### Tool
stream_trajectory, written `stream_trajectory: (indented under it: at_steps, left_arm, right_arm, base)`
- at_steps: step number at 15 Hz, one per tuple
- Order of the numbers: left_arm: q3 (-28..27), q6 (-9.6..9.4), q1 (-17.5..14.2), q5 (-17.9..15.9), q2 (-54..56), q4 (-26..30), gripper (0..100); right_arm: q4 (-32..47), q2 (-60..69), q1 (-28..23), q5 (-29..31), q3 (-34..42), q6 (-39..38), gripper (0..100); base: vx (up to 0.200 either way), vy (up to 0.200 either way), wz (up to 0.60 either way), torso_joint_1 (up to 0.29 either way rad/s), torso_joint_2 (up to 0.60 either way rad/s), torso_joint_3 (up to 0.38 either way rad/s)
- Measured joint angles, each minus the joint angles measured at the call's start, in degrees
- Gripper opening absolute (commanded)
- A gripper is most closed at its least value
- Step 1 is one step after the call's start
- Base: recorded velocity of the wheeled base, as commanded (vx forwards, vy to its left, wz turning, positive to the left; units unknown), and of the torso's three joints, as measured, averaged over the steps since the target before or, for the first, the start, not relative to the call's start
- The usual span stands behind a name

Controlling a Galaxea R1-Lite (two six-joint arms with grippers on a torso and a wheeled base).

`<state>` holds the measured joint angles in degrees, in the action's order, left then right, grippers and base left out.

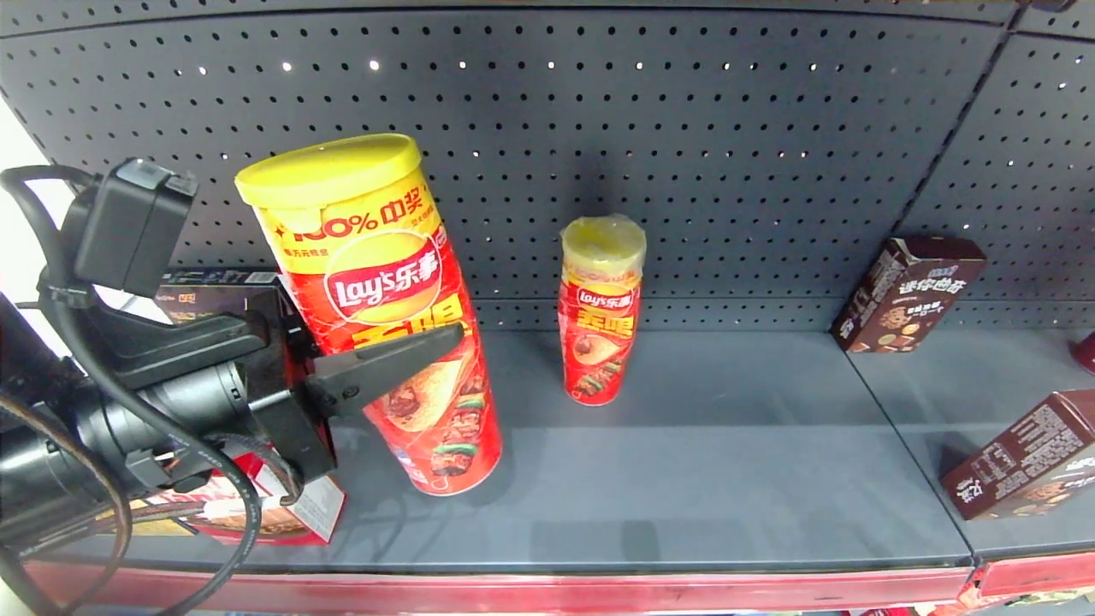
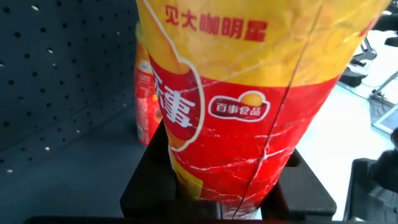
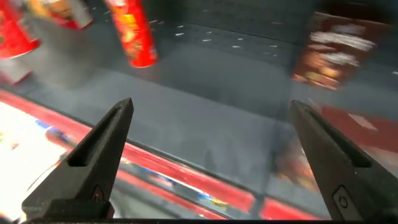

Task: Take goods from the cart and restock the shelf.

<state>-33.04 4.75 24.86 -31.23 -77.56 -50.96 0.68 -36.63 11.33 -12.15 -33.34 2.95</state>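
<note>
Near the front edge of the shelf (image 1: 727, 462), toward its left end, the left gripper (image 1: 411, 342) holds a tall can (image 1: 376, 282) of chips. Its fingers (image 1: 385, 366) close on the can's middle, which leaves the yellow lid and the base free. The can is tilted, with the top leaning toward the left end. Its base is held clear above the shelf, so I judge it is yet to be set down and needs to be made upright before release. A second can (image 1: 600, 312) stands upright near the back edge, well apart, probably marking the row to join. Two boxes (image 1: 907, 295) sit at the right end. The right gripper (image 3: 211, 109) hangs before the front edge with fingers spread wide, holding nothing, likely moving in for a grasp.
</note>
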Motion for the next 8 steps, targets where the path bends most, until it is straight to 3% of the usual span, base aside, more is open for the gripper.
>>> stream_trajectory:
  at_steps: [3, 8]
  left_arm:
    - [-0.84, 0.02, -0.27, 0.09, -0.20, 0.40, 0]
    - [-1.61, 0.09, -0.41, 0.11, -0.96, 0.98, 0]
  right_arm:
    - [-1.79, -9.56, 5.51, -0.22, -5.11, 0.22, 100]
    - [-9.24, -23.06, 10.17, -3.28, -8.83, 0.39, 100]
  base:
    - [0.000, 0.000, 0.00, 0.000, 0.00, 0.000]
    - [0.000, 0.000, 0.00, 0.000, 0.00, 0.000]
